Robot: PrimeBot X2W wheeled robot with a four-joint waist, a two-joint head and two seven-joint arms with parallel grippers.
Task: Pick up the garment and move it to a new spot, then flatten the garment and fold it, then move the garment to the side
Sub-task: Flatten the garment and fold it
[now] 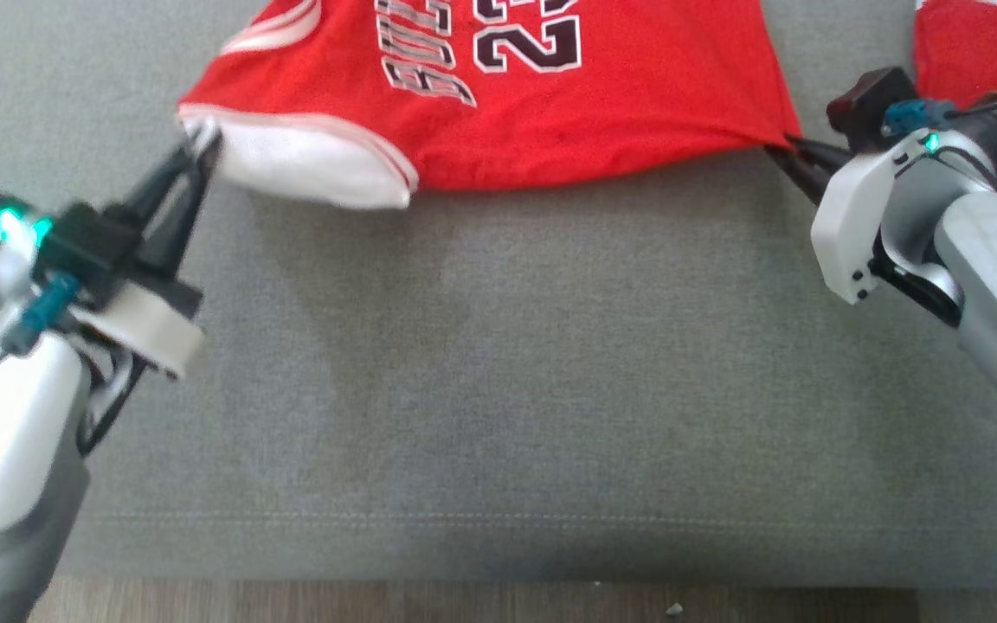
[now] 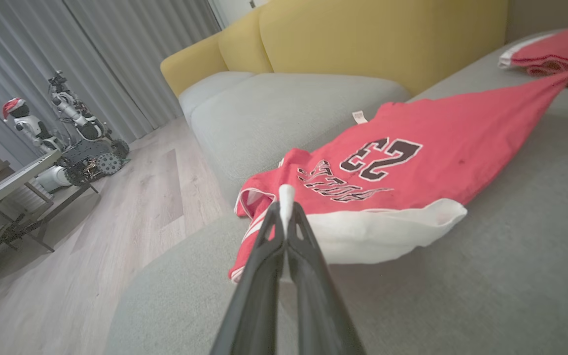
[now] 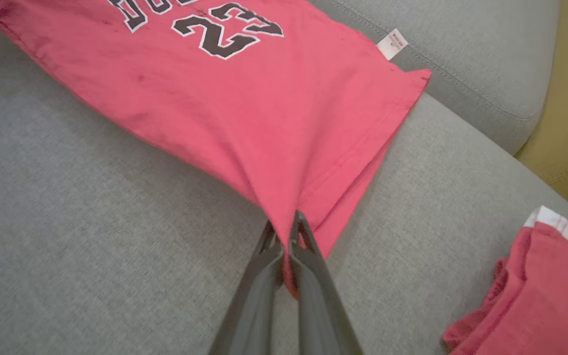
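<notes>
While your left gripper [image 1: 202, 143] pinches the shirt's [image 1: 550, 130] white armhole edge and your right gripper [image 1: 782, 145] pinches its hem corner, the shirt stretches between them over the sofa [image 1: 498, 389]. You look mid-move, with flattening, folding and setting aside to come.

Black, white-edged number 23 [image 3: 225, 32] marks the red jersey [image 3: 264, 123]; the lettering [image 1: 429, 73] beside it and the white tag [image 3: 392, 43] cannot be read.
</notes>
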